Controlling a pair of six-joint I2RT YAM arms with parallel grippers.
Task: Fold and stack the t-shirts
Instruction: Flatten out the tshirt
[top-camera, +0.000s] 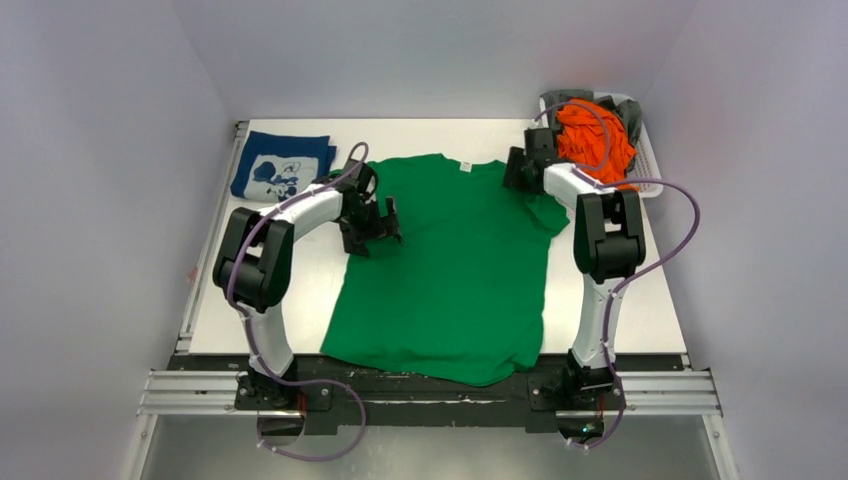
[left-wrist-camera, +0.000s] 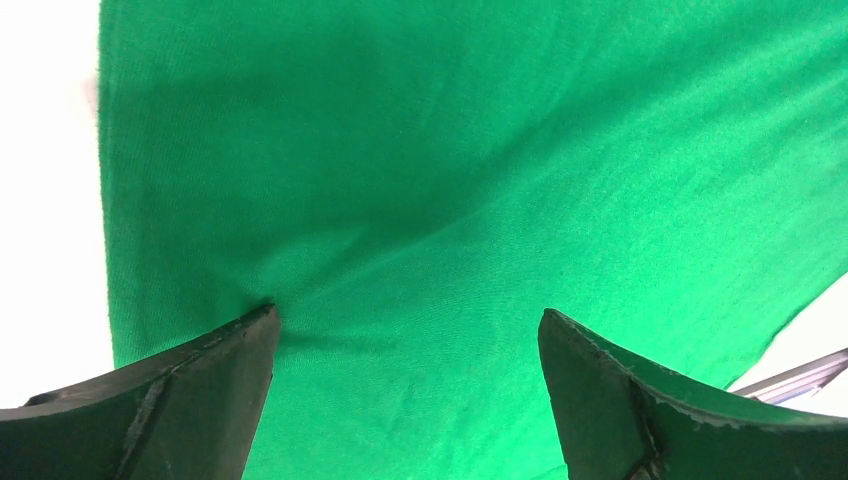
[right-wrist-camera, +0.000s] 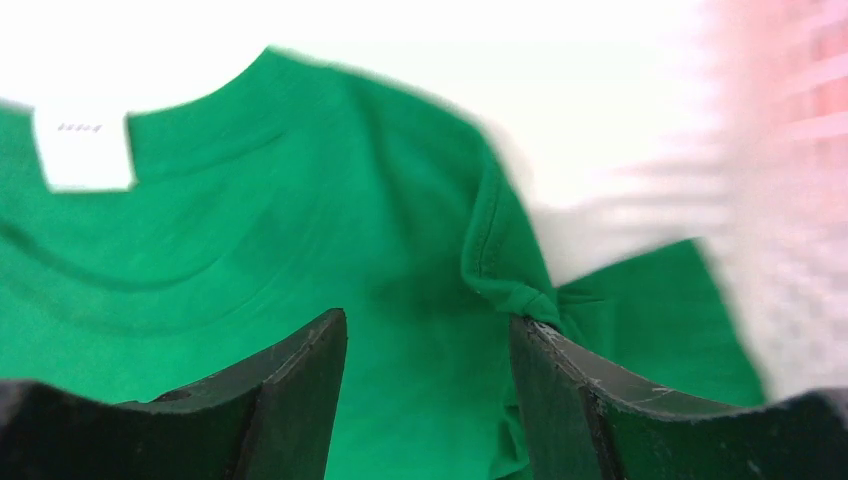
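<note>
A bright green t-shirt (top-camera: 450, 265) lies spread flat on the white table, collar at the far side. My left gripper (top-camera: 372, 228) is open over its left edge near the sleeve; in the left wrist view (left-wrist-camera: 405, 330) green cloth fills the gap between the jaws. My right gripper (top-camera: 520, 165) is open over the shirt's right shoulder; in the right wrist view (right-wrist-camera: 430, 335) the bunched right sleeve (right-wrist-camera: 515, 290) lies by the right finger. A folded navy t-shirt with white print (top-camera: 280, 168) lies at the far left. Orange (top-camera: 592, 140) and grey (top-camera: 630, 118) shirts sit in a basket.
A white basket (top-camera: 645, 160) stands at the table's far right corner. White walls close in on the left, right and back. A metal rail (top-camera: 430, 392) runs along the near edge by the arm bases. The shirt's white neck label (right-wrist-camera: 85, 150) shows near the collar.
</note>
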